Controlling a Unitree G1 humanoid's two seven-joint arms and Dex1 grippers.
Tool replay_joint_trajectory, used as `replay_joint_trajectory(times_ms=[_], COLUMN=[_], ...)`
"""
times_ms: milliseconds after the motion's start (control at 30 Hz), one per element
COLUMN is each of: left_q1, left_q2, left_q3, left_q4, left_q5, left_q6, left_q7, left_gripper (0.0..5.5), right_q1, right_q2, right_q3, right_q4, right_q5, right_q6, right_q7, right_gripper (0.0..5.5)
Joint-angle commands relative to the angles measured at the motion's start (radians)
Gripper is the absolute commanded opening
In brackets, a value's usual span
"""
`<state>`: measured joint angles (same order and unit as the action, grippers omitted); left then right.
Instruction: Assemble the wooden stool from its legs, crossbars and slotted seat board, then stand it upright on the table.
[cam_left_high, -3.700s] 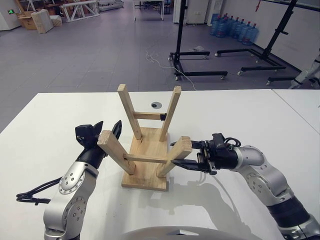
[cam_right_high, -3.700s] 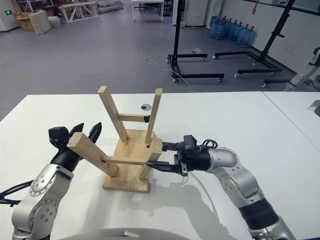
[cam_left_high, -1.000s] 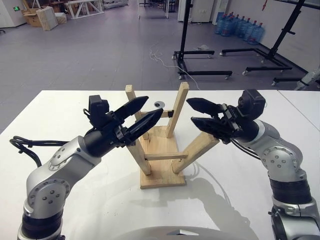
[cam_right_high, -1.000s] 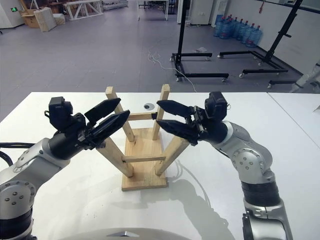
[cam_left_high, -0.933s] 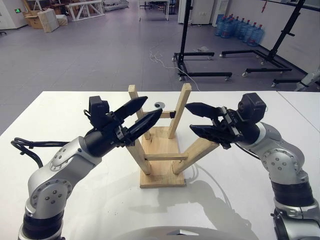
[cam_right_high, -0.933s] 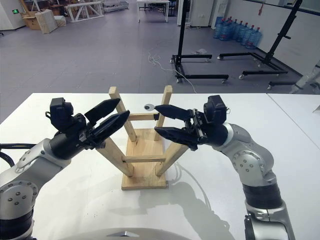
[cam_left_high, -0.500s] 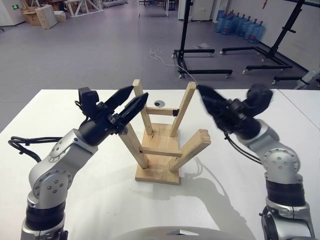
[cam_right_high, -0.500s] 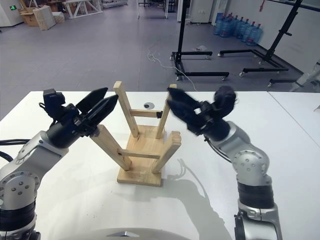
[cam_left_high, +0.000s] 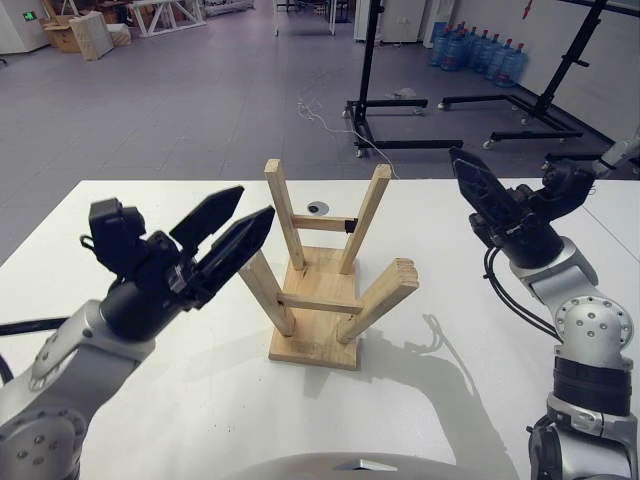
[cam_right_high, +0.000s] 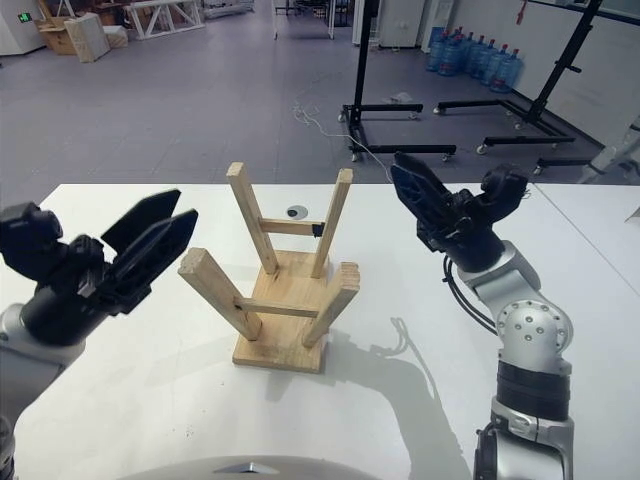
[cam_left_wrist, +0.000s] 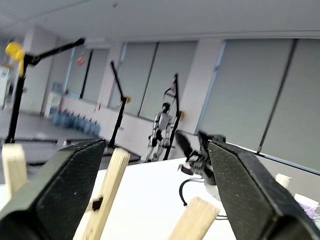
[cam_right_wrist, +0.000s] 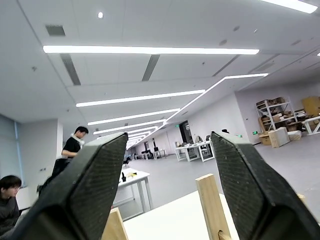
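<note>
Item inspected: wooden stool (cam_left_high: 320, 290). It stands inverted on the white table (cam_left_high: 470, 400), between the two sets of jaws and lower than both. The slotted seat board (cam_left_high: 312, 345) lies flat on the table surface. Four legs rise from it and splay outward. One crossbar (cam_left_high: 313, 303) joins the near pair of legs and another crossbar (cam_left_high: 325, 224) joins the far pair.

Left gripper (cam_left_high: 255, 202): jaws open and holding nothing. It is held above the table with its fingers pointing toward the stool. The near left leg (cam_left_high: 262, 290) has its top just below and ahead of the fingertips, and no contact is visible. In the left wrist view, two leg tops show in the gap between the two dark fingers (cam_left_wrist: 70, 190), beyond their tips.

Right gripper (cam_left_high: 460, 162): jaws open and holding nothing. It is raised well above the table with its fingers angled upward. The stool lies below these jaws and off to their side, well apart from them. The near right leg (cam_left_high: 380, 298) is the closest member. In the right wrist view, the fingers (cam_right_wrist: 85, 195) stand wide apart, with two leg tops visible in the gap beyond them.

A small round fitting (cam_left_high: 317, 208) is set in the table beyond the stool, farther from both jaws.
</note>
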<state>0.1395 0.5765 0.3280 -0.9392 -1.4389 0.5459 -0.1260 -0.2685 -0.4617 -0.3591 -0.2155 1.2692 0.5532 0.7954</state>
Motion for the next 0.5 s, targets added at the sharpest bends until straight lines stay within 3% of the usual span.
replay_joint_trajectory(times_ms=[33, 267, 500], left_q1=[0.06, 0.097, 0.103], left_q2=[0.022, 0.036, 0.086], left_q3=[-0.019, -0.142, -0.141], left_q4=[-0.002, -0.016, 0.069], left_q5=[0.055, 0.136, 0.187], left_q6=[0.007, 0.044, 0.085], left_q7=[0.072, 0.147, 0.177], left_gripper=[3.74, 3.74, 3.74], right_q1=[-0.019, 0.001, 0.02], right_q2=[0.021, 0.034, 0.043], right_q3=[-0.025, -0.023, -0.009], right_q4=[-0.002, -0.025, -0.037], right_q5=[0.034, 0.035, -0.001], right_q6=[0.01, 0.015, 0.003], right_q7=[-0.021, -0.033, -0.015], right_gripper=[3.05, 3.05, 3.05])
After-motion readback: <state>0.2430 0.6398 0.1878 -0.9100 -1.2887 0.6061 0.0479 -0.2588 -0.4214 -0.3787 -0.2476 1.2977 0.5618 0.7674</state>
